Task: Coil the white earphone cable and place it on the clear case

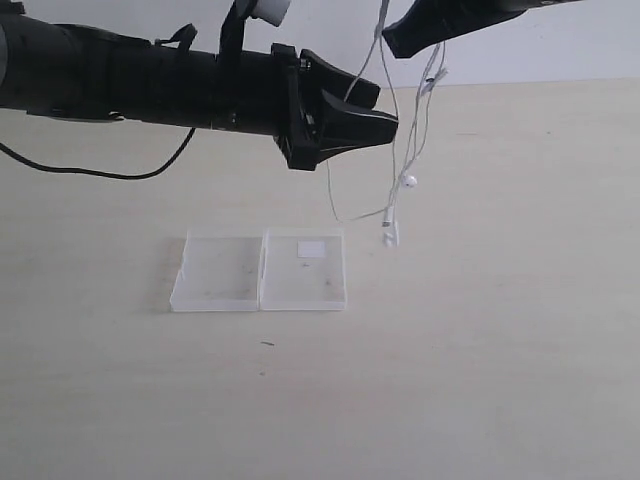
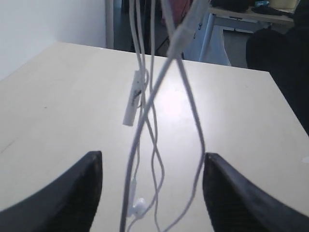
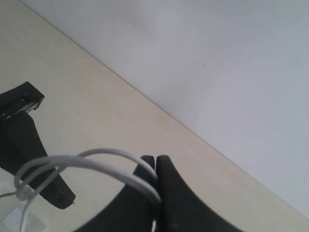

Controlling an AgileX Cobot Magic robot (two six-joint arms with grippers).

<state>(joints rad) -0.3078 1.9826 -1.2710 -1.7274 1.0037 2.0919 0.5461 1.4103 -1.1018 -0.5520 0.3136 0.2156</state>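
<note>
Right gripper (image 3: 155, 163): I see it pinched closed on earphone cable (image 1: 408, 181), which dangles.
Left gripper (image 2: 153, 157): wide apart, gripping nothing.

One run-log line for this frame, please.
right pincer: shut on white earphone cable | left pincer: open, facing hanging strands | clear case: open flat, cable not on it

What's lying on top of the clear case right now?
Only its small white label shows on the clear case; both halves are otherwise bare. The white earphone cable hangs in the air off to the side from the right tool. Nothing covers the case.
</note>
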